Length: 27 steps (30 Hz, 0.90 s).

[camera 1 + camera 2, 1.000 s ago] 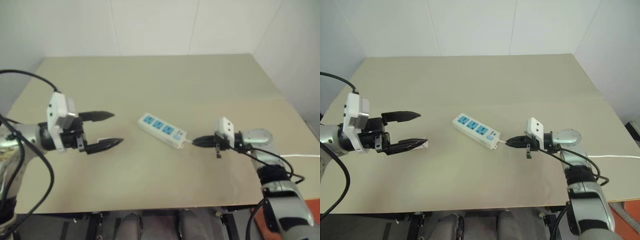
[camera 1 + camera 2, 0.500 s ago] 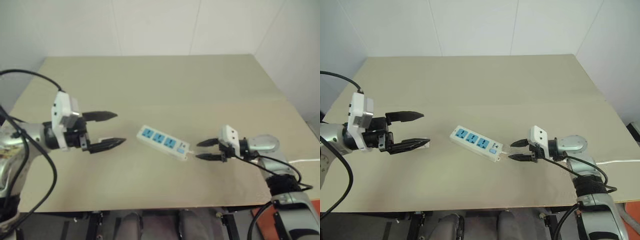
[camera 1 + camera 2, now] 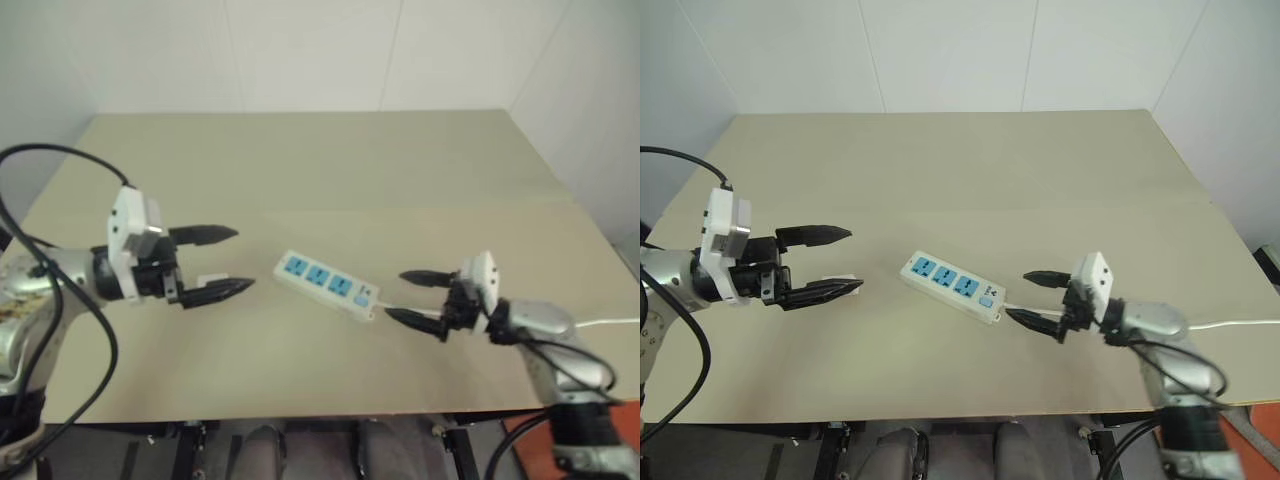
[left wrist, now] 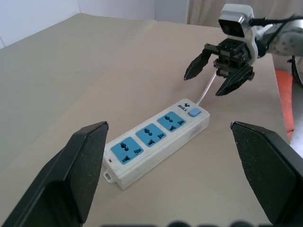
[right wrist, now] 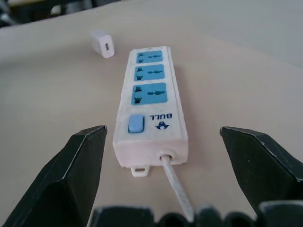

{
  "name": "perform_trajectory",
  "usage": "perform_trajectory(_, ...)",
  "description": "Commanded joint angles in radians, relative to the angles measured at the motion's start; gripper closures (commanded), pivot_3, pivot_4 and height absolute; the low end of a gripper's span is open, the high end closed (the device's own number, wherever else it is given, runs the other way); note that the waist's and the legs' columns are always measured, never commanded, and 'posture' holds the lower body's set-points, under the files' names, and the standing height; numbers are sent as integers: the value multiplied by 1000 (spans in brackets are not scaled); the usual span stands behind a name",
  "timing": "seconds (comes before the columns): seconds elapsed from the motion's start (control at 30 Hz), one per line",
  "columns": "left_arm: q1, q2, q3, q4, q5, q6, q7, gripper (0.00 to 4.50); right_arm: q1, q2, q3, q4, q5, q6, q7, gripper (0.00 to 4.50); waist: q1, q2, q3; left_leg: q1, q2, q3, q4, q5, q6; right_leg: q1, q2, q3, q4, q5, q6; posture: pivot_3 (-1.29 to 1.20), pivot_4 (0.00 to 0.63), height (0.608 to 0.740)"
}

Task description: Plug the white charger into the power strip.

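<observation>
Power strip lies mid-bench, nearer the front edge, sockets empty. White charger lies apart beyond its far end. Left gripper and right gripper both spread, holding nothing.

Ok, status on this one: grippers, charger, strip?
Left gripper, right gripper open, empty. White charger unplugged, on table beyond power strip. Sockets clear.
</observation>
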Motion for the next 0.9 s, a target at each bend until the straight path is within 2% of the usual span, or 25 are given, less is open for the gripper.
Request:
perform_trajectory(0.03,-39,5,-1,11,-7,-19,-17,0,10,43,23,-75,-26,-28,-95,27,1,0,0,0,0,0,0,0,0,0,0,0,0,0,0,0,150,740)
perform_trajectory(0.23,-53,1,-16,26,3,-26,-26,0,0,98,60,-43,-49,-65,-151,27,0,0,0,0,0,0,0,0,0,0,0,0,0,0,0,0,150,740)
perform_trajectory(0.67,-35,8,2,17,0,-23,-23,0,-12,88,132,-13,-81,-121,-111,27,0,0,0,0,0,0,0,0,0,0,0,0,0,0,0,0,150,740)
perform_trajectory(0.9,-31,11,5,19,2,-25,-23,0,-38,112,146,50,-117,-177,-138,27,-2,0,0,1,0,0,0,0,0,0,0,0,1,0,0,0,150,740)
